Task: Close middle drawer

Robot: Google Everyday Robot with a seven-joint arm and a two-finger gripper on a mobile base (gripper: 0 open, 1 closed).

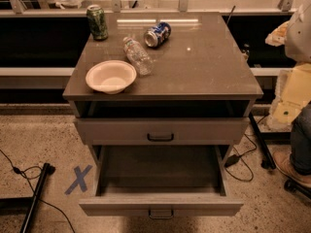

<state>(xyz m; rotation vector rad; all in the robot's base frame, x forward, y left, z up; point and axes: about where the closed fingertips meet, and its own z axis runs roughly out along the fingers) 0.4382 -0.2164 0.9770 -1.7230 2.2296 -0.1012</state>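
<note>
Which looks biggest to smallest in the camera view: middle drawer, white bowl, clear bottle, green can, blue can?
Middle drawer
White bowl
Clear bottle
Green can and blue can look alike, so no ranking.
The gripper is in view.

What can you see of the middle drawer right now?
The middle drawer is pulled far out below the closed top drawer. Its wide flat grey front carries a small dark bar handle; the deep grey-brown tray behind looks empty. Nothing touches it; the gripper is in view at the right edge.
</note>
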